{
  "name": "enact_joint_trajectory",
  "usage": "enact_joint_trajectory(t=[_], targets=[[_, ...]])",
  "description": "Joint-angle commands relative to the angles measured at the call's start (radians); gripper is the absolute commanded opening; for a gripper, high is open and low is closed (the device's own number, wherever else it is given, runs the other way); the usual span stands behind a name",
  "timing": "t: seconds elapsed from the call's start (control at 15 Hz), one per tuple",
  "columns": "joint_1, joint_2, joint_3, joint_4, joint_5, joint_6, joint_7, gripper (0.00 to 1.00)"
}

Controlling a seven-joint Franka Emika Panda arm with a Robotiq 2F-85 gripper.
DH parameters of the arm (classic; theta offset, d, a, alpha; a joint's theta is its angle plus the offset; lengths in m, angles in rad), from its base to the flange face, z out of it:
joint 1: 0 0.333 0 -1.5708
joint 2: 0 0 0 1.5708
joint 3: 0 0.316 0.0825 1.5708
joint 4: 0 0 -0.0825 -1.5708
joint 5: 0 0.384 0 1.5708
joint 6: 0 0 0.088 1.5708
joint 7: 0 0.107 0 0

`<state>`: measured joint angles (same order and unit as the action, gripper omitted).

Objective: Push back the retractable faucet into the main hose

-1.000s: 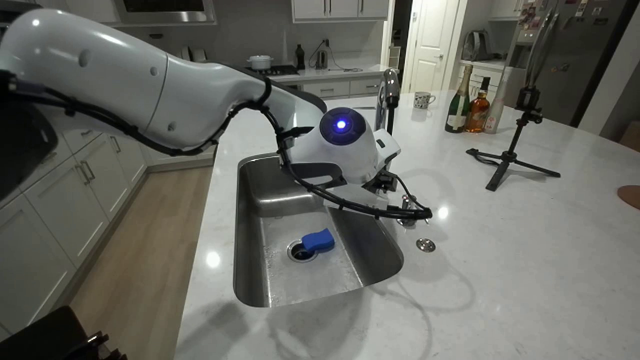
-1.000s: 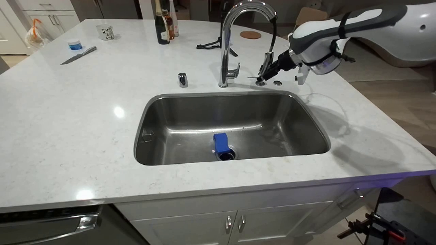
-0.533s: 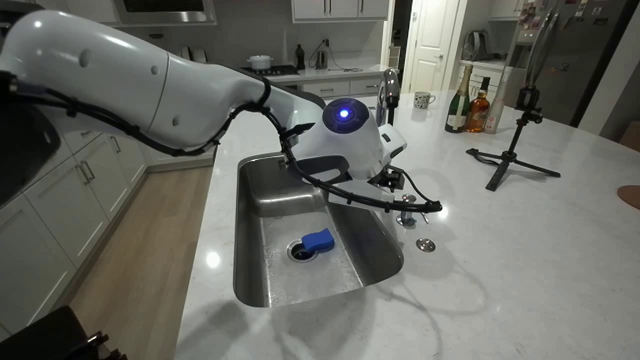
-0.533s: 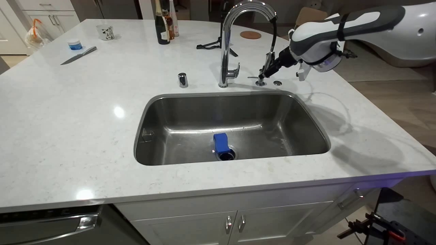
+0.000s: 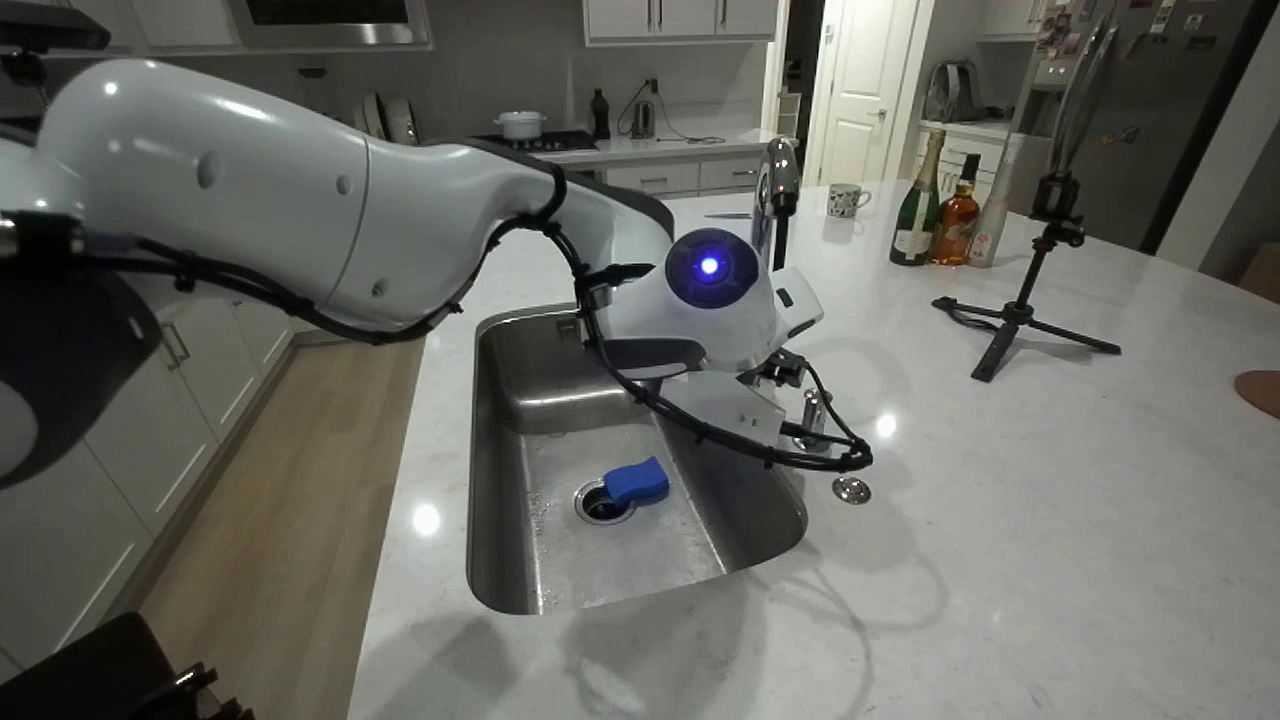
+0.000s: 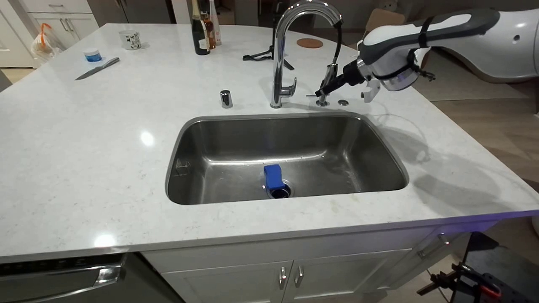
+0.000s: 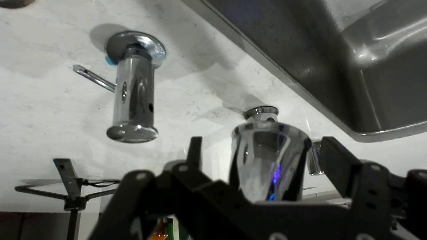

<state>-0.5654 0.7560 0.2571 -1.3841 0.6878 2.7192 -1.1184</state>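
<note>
The retractable faucet (image 6: pixel 329 75), a short silvery spray head, hangs on a black hose (image 6: pixel 338 42) below the main hose's end. The main hose (image 6: pixel 278 63) is the tall curved silvery neck; its top also shows in an exterior view (image 5: pixel 783 172). My gripper (image 6: pixel 318 93) reaches in beside the spray head and partly covers it. In the wrist view the gripper (image 7: pixel 261 143) is open. The spray head (image 7: pixel 265 163) stands between its two black fingers, with a gap visible on each side. In an exterior view my wrist hides the spray head.
A low chrome fitting (image 7: pixel 135 90) with a side lever stands close by the gripper; it also shows in an exterior view (image 5: pixel 812 415). The sink (image 6: pixel 286 116) holds a blue object (image 6: pixel 273 176). A chrome cap (image 6: pixel 226 99), black tripod (image 5: pixel 1015 315) and bottles (image 5: pixel 915 225) stand on the counter.
My gripper rose slightly, then came down a little, and its fingertips moved toward the neck. The arm moved lower and to the right in an exterior view. The spray head still hangs from its hose.
</note>
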Motion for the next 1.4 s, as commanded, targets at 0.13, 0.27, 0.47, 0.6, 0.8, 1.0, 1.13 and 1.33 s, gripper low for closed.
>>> enact_joint_trajectory(t=[0.13, 0.27, 0.47, 0.6, 0.8, 1.0, 1.13, 1.33], targets=[[0.004, 0.014, -0.008, 0.036, 0.0, -0.031, 0.005, 0.44], [0.012, 0.0, -0.02, 0.025, -0.015, -0.041, 0.017, 0.29], [0.007, -0.017, -0.008, 0.012, -0.016, -0.041, 0.001, 0.27], [0.008, -0.029, -0.005, 0.007, -0.015, -0.038, -0.001, 0.27], [0.017, -0.057, -0.011, 0.002, -0.018, -0.05, 0.012, 0.27], [0.036, -0.085, -0.036, -0.002, -0.034, -0.063, 0.033, 0.27], [0.054, -0.099, -0.065, -0.002, -0.057, -0.075, 0.058, 0.27], [0.091, -0.119, -0.129, 0.004, -0.146, -0.114, 0.151, 0.27]])
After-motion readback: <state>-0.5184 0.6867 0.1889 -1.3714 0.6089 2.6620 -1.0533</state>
